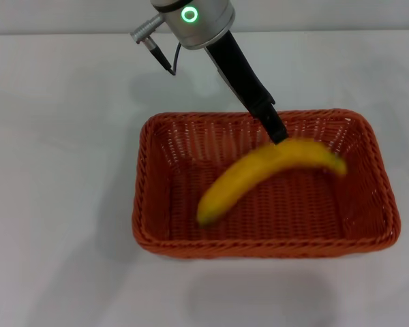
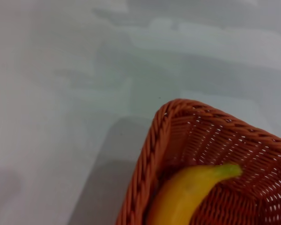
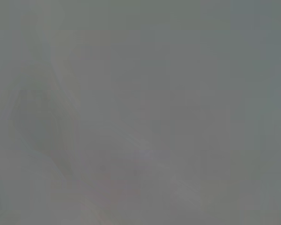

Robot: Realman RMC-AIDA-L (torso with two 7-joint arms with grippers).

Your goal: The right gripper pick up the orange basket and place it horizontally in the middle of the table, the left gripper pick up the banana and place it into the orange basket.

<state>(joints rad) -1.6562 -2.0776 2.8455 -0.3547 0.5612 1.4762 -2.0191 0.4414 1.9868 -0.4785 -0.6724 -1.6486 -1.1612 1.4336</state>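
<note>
The orange basket (image 1: 259,246) lies lengthwise across the middle of the white table (image 1: 61,136). The yellow banana (image 1: 259,174) shows blurred over the basket's inside, slanting from the near left up to the far right. My left gripper (image 1: 278,135) reaches down from the far side as a dark bar, and its tip meets the banana's upper part. In the left wrist view the banana (image 2: 187,192), with its greenish tip, lies inside a corner of the basket (image 2: 152,145). The right gripper is out of view; the right wrist view shows only flat grey.
The left arm's silver wrist with a green ring light (image 1: 189,15) hangs over the table's far middle, with a cable plug (image 1: 150,34) beside it. White tabletop surrounds the basket on all sides.
</note>
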